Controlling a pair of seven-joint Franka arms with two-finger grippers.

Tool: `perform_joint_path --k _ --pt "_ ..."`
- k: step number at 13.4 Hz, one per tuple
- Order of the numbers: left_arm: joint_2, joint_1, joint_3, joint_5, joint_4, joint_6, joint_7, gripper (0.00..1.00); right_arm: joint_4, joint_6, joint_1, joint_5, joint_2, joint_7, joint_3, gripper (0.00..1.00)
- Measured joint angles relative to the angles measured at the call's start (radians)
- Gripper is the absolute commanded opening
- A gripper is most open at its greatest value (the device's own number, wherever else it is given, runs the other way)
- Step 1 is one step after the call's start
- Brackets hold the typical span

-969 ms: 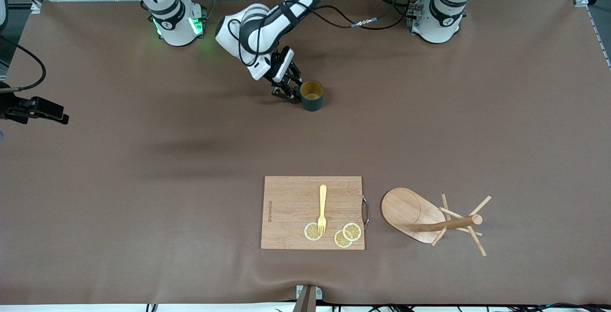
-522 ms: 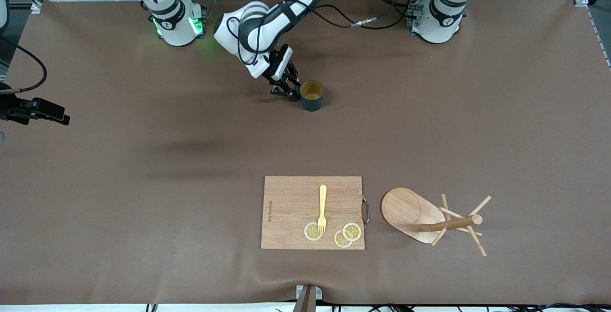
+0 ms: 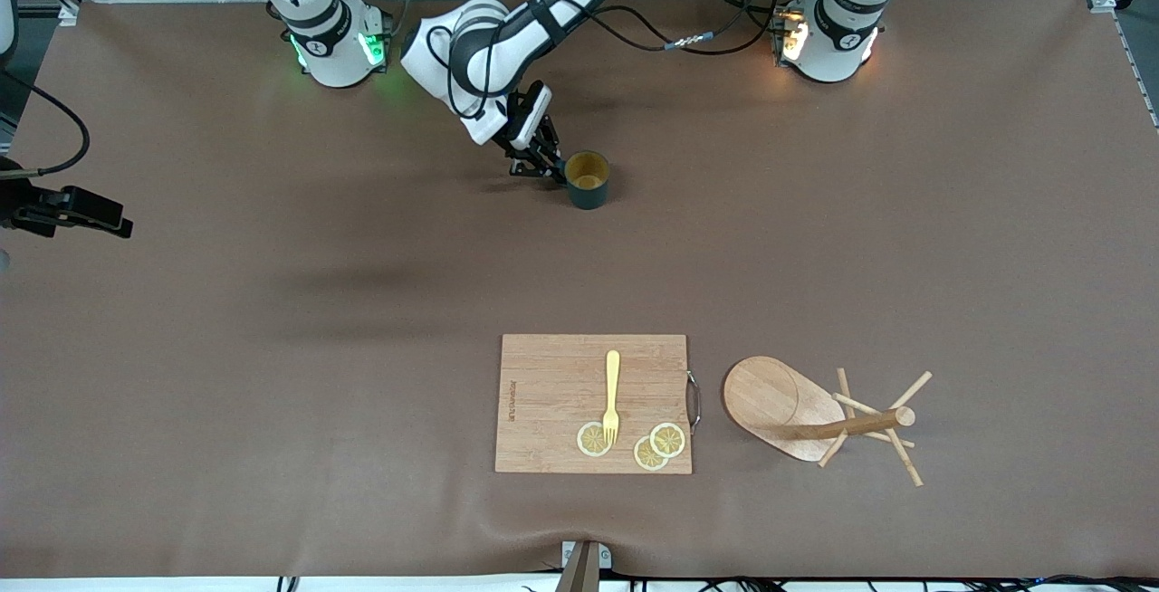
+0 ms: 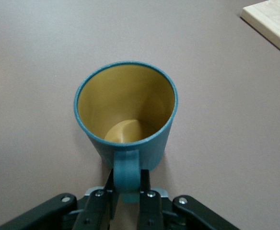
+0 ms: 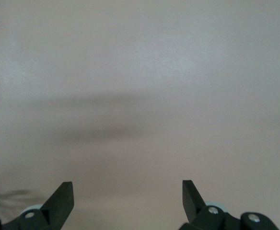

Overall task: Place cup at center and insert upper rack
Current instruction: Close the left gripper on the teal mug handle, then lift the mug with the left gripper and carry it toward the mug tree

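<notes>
Because the left gripper (image 4: 126, 194) has its fingers (image 4: 112, 191) pressed on the loop handle of the cup (image 3: 588, 180), your grip is on a thin part only, so handle this step with care. The cup stands upright on the brown surface (image 3: 272, 302), close to the robots' bases and about midway between them, well apart from the other things. In the left wrist view the handle sits straight between the two fingers and the yellow inside of the cup is empty, which is good.

Lift only a little, enough that the bottom is free from the surface, and go slowly: the body of the cup hangs to one side of the handle, so I think it can tilt or turn in the fingers if you move fast. Keep the wrist steady and bring the cup toward the front camera, to the open middle of the surface. Stop before the cutting board (image 3: 593, 403), where a yellow fork (image 3: 611, 397) and lemon slices (image 3: 649, 445) lie. Set the cup flat down before you release it.

The rack (image 3: 819, 415) stands upright beside the cutting board, toward the left arm's end, its pegs pointing in several directions. It is for the later step, so leave enough free room around the cup.

The right gripper (image 5: 126, 201) waits over bare surface with its fingers wide and holding nothing.
</notes>
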Motion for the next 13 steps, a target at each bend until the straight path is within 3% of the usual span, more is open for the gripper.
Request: perform_joint_path --k 6,13 --pt "-0.124 0.031 0.006 -0.052 0.024 0.105 0.049 0.00 0.000 0.000 0.000 0.000 0.005 0.000 0.001 1.00" --pt "-0.282 0.229 0.008 -0.274 0.024 0.172 0.354 0.00 0.000 0.000 0.001 0.000 0.008 0.000 0.004 1.00"
